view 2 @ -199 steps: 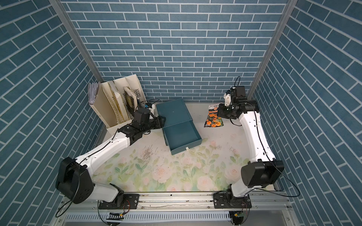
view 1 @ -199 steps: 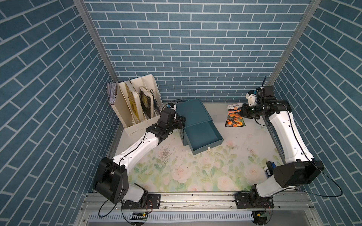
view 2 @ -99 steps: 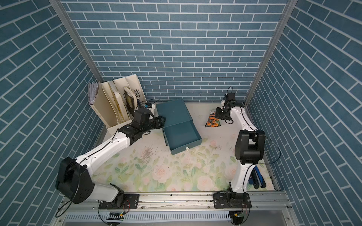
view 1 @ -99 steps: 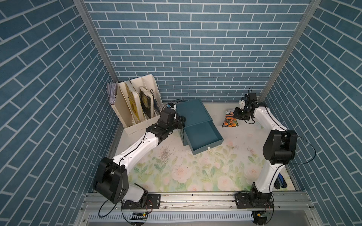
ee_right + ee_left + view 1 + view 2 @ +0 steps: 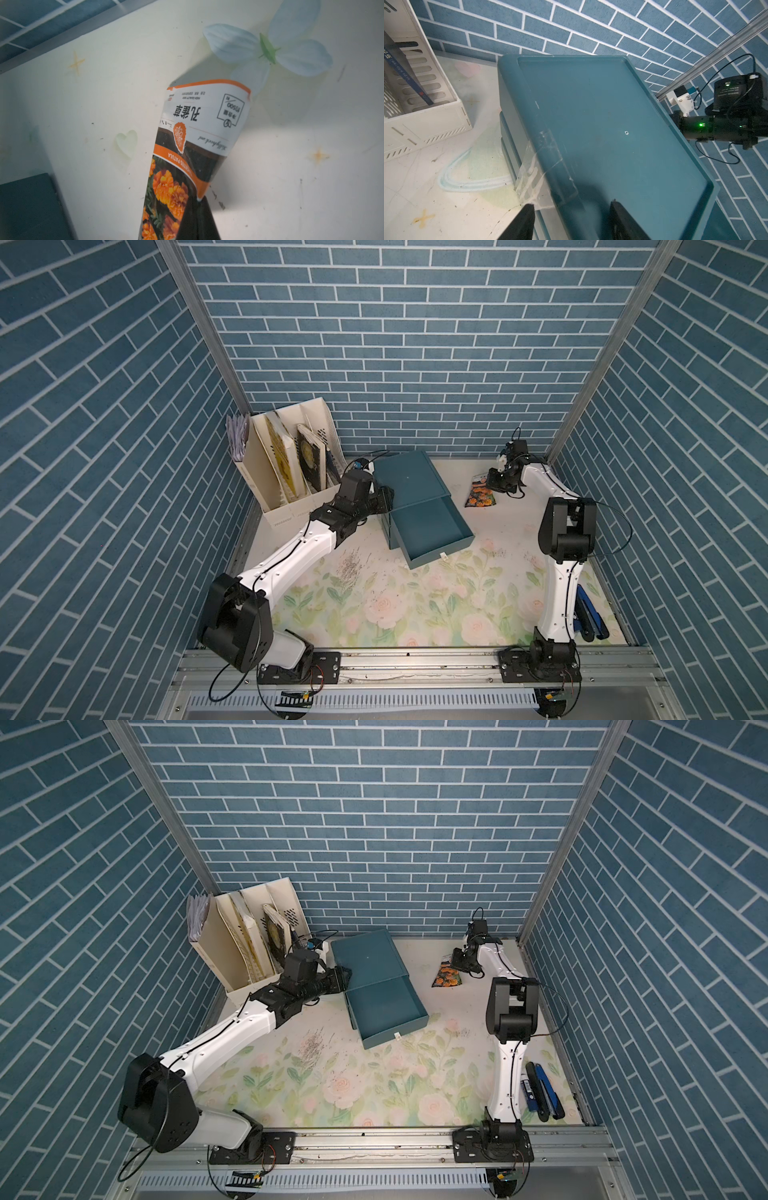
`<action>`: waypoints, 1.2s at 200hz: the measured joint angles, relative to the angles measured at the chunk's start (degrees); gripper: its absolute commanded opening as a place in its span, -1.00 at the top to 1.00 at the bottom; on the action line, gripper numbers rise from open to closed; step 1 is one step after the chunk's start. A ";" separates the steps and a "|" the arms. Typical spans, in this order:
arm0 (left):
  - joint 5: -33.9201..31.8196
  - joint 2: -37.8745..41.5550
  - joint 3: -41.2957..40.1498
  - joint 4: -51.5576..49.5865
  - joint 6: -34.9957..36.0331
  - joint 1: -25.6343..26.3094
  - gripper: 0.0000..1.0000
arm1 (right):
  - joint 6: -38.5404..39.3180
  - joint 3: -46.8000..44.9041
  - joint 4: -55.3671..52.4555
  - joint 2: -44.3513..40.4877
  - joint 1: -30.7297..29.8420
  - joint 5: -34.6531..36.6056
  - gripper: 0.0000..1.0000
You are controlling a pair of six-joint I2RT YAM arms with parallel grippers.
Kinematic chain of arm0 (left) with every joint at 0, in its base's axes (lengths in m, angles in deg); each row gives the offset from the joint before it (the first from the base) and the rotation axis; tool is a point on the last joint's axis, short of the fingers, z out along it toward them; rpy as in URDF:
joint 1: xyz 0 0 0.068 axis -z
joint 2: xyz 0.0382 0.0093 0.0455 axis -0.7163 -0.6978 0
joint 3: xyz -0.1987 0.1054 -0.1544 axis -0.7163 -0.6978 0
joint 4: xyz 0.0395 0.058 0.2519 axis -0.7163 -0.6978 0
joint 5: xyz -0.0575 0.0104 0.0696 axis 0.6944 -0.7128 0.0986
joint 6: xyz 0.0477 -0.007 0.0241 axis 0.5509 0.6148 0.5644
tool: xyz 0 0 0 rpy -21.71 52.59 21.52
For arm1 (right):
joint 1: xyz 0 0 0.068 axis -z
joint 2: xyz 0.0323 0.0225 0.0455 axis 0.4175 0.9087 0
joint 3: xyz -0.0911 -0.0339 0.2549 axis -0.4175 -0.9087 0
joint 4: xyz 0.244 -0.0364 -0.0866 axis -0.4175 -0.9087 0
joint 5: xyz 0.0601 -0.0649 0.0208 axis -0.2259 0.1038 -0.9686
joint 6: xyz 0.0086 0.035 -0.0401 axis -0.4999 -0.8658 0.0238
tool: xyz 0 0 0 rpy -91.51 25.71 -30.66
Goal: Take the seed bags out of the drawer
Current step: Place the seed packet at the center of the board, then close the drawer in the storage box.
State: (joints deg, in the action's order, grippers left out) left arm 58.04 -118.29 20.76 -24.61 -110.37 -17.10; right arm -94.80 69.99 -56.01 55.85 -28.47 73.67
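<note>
**Item 1. Right gripper** (image 5: 196,209): fingers pressed together, clamped on one side edge of the seed bag (image 5: 187,158).
- Held item: a glossy packet, dark with orange blooms and a white header strip. It juts forward from the fingertips and curls across its width.
- In both top views the end away from the hand droops to the table mat (image 5: 83,104) while the pinched end is raised.
- Below the hand: bare mat, printed with pale flowers and small stars.
- Off to the hand's inner side, well apart: the teal cabinet (image 5: 612,124) and its drawer (image 5: 428,526). The drawer is pulled out and its floor shows bare.

**Item 2. Left gripper** (image 5: 573,220): fingers apart, straddling the cabinet's upper side edge. It is apparently clamped there to steady the cabinet, though the contact itself sits at the frame's edge.
- Behind this hand: a cream file rack (image 5: 291,472) holding upright books.

**Item 3. Other seed bags**: none visible in any view.

**Handling note (judgement):** this bag is already out of the drawer, so the step in hand is setting it down.
- Lower the pinched end until the packet lies flat on the mat.
- Part the fingers fully, then rise straight up so the slick film neither clings nor drags.
- Keep the left hand's hold on the cabinet until the drawer work is finished.
</note>
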 measured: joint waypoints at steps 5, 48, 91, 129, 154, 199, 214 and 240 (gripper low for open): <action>0.00 0.00 0.00 0.00 0.00 0.00 -0.23 | 0.00 0.35 -0.11 0.46 0.13 0.11 0.99; -0.02 0.00 0.11 -0.15 0.00 0.00 -0.23 | 0.17 1.09 -1.57 2.36 1.14 2.08 0.47; -0.04 0.00 0.28 -0.55 0.02 0.00 -0.23 | 0.17 0.68 -1.77 2.19 1.33 3.19 0.14; -0.07 0.00 0.33 -0.66 0.02 0.00 -0.23 | 0.50 -1.70 -1.84 -0.55 1.31 3.06 -0.14; -0.11 0.00 0.46 -0.85 0.04 0.00 -0.23 | 1.09 -5.09 -1.88 -5.40 1.05 2.43 -0.38; -0.15 0.00 0.66 -1.27 0.04 0.00 -0.23 | 2.51 -11.93 -1.81 -17.64 0.00 -0.33 -0.65; -0.15 -0.02 0.76 -1.38 0.04 0.00 -0.23 | 2.80 -14.05 -1.90 -21.73 -0.76 -1.64 -0.70; -0.17 -0.02 0.98 -1.88 0.04 0.00 -0.23 | 3.21 -17.66 -2.47 -28.30 -2.75 -3.85 -0.74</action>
State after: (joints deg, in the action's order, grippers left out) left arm 57.87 -118.31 21.74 -26.49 -110.32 -17.10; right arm -91.59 52.33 -58.48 27.55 -31.22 69.83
